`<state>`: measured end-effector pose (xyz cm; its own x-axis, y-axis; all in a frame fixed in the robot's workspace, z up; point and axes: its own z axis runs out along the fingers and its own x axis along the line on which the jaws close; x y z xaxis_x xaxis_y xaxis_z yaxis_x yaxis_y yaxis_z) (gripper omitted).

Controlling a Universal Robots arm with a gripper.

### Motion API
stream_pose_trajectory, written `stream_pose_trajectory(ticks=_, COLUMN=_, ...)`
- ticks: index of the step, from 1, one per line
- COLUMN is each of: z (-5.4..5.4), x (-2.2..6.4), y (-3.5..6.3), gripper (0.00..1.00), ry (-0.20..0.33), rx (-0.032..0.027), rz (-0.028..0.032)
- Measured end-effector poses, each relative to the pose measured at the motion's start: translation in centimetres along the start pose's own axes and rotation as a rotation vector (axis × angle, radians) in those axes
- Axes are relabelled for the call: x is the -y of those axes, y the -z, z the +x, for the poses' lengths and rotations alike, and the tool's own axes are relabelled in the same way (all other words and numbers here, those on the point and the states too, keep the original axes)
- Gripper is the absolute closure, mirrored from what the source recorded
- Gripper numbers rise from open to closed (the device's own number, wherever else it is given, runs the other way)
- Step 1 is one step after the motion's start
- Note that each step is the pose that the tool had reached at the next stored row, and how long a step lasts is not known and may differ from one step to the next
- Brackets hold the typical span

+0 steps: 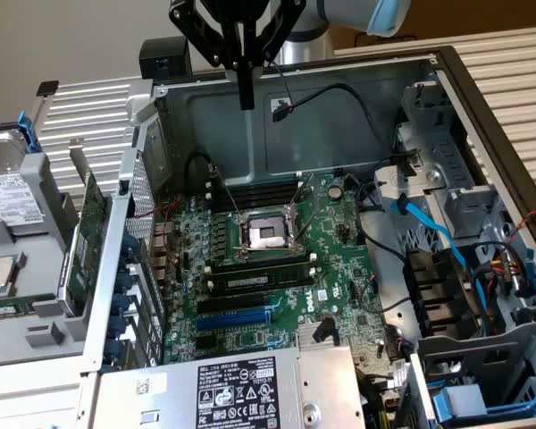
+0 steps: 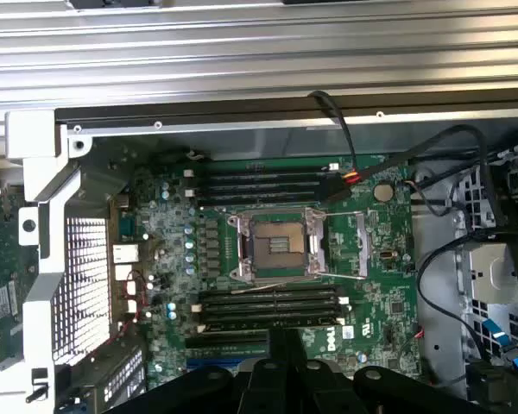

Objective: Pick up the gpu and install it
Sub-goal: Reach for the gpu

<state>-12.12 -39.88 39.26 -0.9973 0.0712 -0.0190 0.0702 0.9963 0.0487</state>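
**Hovering empty over the open case, gpu not yet picked up**

The tool [image 1: 246, 100] hangs high above the motherboard of the open computer case [image 1: 339, 116], its fingers pressed together and holding nothing. The gpu [image 1: 91, 223] stands on edge outside the case at the exterior view's left, just beside the perforated rear wall [image 1: 138, 192], well apart from the tool. Inside, the motherboard [image 1: 277, 268] lies flat with its CPU socket [image 1: 266, 234] uncovered and the blue expansion slot [image 1: 237, 317] unfilled.

My judgement of the risks:

- With the fingers together, the tool would push or tip the thin card rather than grip it.
- The card sits close to sheet metal, so a slightly off approach could hit the wall or jam a finger against it.
- A pinch on a thin board may let it swing, leaving its edge skewed to the slot and the bracket fouling the rear wall.
- The exposed socket and loose cables [image 1: 438, 237] could be struck or snagged by a low pass.
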Motion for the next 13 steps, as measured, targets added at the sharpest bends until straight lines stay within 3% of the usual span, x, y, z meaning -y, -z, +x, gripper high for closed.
stream_pose_trajectory(ticks=13, z=0.08, x=0.0, y=0.01, gripper=0.89, ry=0.0, rx=-0.0001, rz=0.0002)
